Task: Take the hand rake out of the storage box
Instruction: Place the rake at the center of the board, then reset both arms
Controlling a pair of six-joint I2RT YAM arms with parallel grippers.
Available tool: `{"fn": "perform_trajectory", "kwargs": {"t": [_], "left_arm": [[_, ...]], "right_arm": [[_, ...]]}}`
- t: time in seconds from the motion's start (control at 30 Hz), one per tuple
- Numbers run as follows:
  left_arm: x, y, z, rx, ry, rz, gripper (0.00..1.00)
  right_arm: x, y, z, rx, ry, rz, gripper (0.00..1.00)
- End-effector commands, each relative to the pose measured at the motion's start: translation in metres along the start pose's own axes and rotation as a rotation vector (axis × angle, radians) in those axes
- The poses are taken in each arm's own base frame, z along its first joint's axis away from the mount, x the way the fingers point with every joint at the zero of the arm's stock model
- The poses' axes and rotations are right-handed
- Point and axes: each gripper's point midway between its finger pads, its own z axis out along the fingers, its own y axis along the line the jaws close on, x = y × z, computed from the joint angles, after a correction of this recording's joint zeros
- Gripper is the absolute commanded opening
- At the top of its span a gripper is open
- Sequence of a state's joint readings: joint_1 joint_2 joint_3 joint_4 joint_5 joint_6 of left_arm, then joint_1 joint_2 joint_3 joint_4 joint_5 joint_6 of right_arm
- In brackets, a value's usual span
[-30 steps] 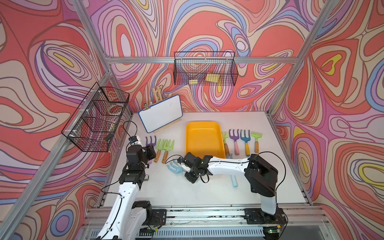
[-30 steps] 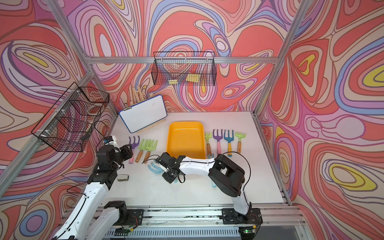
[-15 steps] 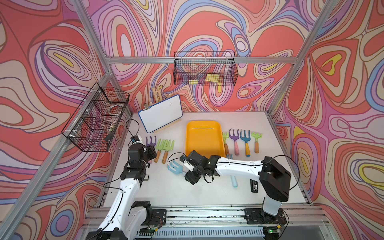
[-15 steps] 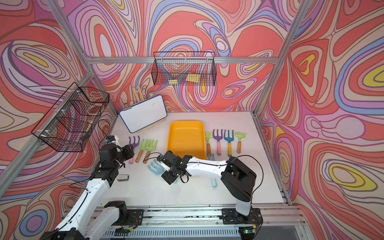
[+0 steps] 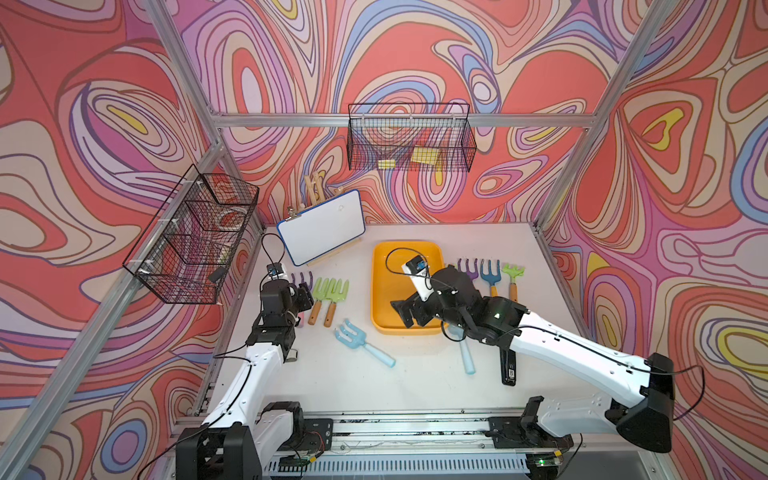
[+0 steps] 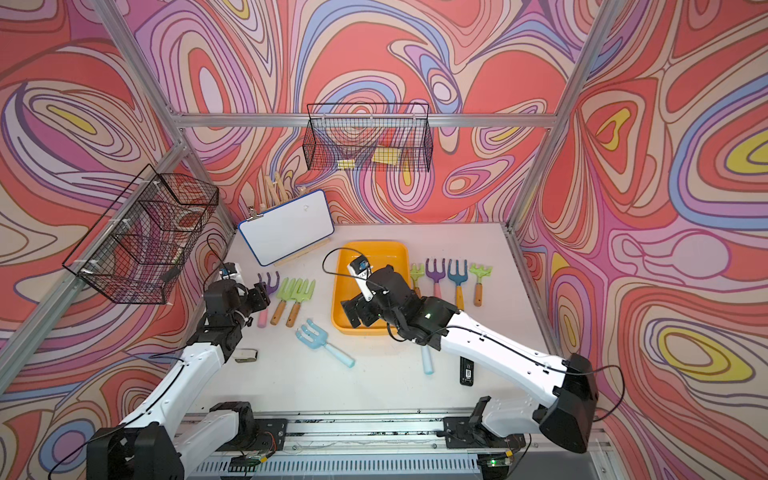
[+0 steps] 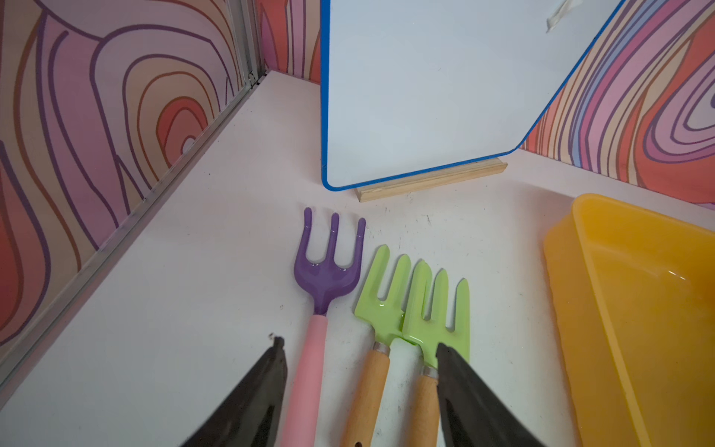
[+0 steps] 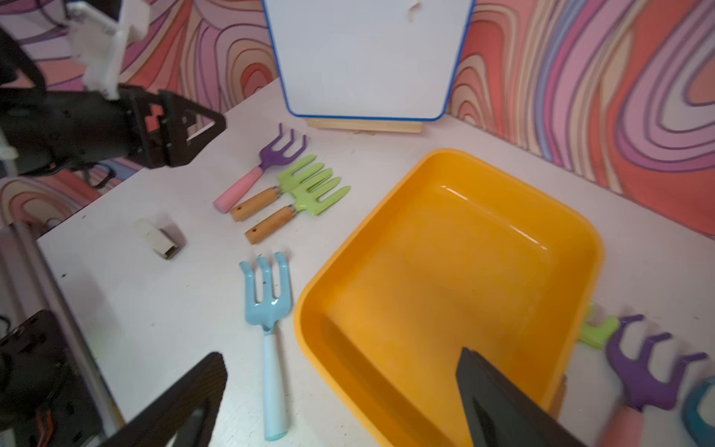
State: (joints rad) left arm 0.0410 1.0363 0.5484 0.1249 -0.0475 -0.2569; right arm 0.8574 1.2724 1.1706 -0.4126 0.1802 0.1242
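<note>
Two claws stood open and held nothing: my right claw (image 8: 340, 354) gaped wide over the near end of the shallow yellow-orange plastic storage box (image 5: 384, 299), and my left claw (image 7: 358, 343) was parted near a purple-pronged, pink-handled rake (image 7: 329, 271). The light blue metal hand rake (image 5: 361, 343) lay flat on the white surface (image 5: 415, 382), outside the box and just beside its near corner on the left arm's side.

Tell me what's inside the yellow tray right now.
Nothing shows inside the yellow tray: its floor looks bare. The right gripper hides one near corner, so that spot is unknown.
</note>
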Motion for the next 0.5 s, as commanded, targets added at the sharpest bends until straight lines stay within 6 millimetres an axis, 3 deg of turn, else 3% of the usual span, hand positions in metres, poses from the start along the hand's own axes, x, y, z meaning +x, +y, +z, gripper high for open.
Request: {"fn": "perform_trajectory", "kwargs": {"t": [0.0, 0.13, 0.23, 0.37, 0.4, 0.43, 0.47], "left_arm": [[0.001, -0.004, 0.007, 0.044, -0.099, 0.101, 0.69], [0.016, 0.002, 0.015, 0.033, -0.165, 0.144, 0.69], [0.03, 0.005, 0.023, 0.023, -0.131, 0.156, 0.7], [0.042, 0.005, 0.033, 0.033, -0.128, 0.145, 0.77], [0.042, 0.002, 0.034, 0.051, -0.155, 0.14, 0.81], [0.041, -0.004, 0.033, 0.088, -0.189, 0.17, 0.98], [0.042, -0.007, 0.033, 0.107, -0.21, 0.184, 0.99]], "right_arm": [[-0.017, -0.059, -0.013, 0.142, -0.1, 0.041, 0.98], [-0.024, -0.124, -0.022, 0.301, -0.172, 0.076, 0.98], [-0.017, -0.174, -0.022, 0.4, -0.199, 0.138, 0.98], [0.021, -0.23, -0.003, 0.507, -0.203, 0.133, 0.98], [0.035, -0.245, 0.001, 0.555, -0.189, 0.136, 0.98], [0.047, -0.257, 0.004, 0.581, -0.178, 0.146, 0.98], [0.057, -0.264, 0.008, 0.59, -0.17, 0.15, 0.98]]}}
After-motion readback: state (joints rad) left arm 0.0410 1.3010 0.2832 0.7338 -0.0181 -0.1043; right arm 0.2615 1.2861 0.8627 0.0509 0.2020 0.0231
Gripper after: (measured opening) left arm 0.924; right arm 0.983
